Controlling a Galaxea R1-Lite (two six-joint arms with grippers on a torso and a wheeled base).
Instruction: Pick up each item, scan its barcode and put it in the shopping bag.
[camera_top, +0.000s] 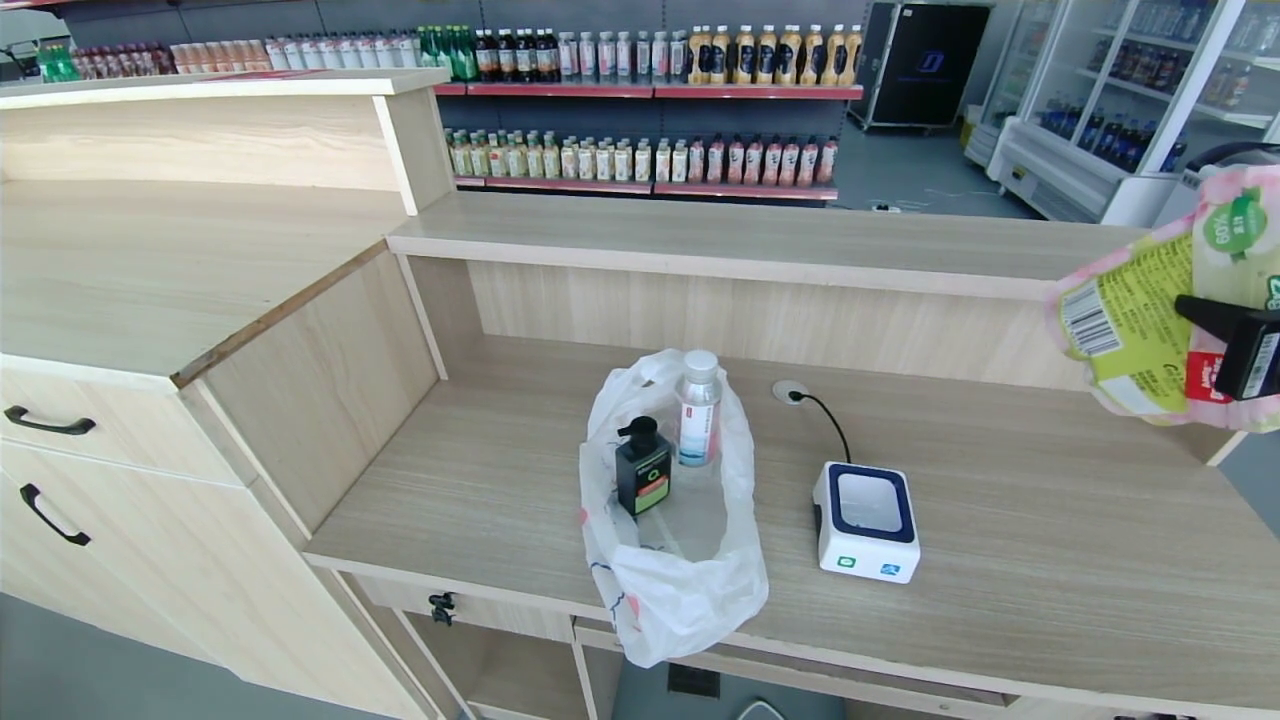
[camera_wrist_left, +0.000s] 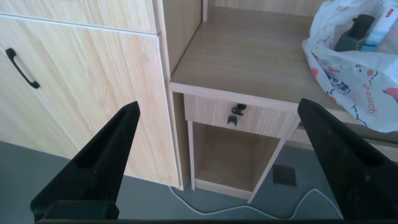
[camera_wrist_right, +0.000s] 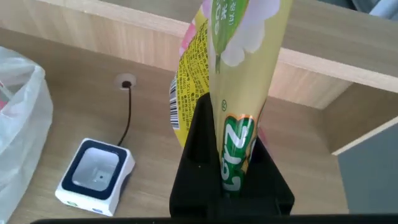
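- Head view: right gripper (camera_top: 1235, 345) grasps a snack packet (camera_top: 1140, 310), up right of the scanner (camera_top: 866, 520).
- Shopping bag (camera_top: 690, 590) lies just left of the scanner.
- Left gripper (camera_wrist_left: 219, 106) is released, fingers spread.

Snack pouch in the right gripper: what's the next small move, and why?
Probably lower the snack pouch toward the scanner, turning its barcode down to face it. The right gripper is shut on it high and to the right of the scanner, barcode facing sideways, so a read looks unlikely yet; the shopping bag comes after.
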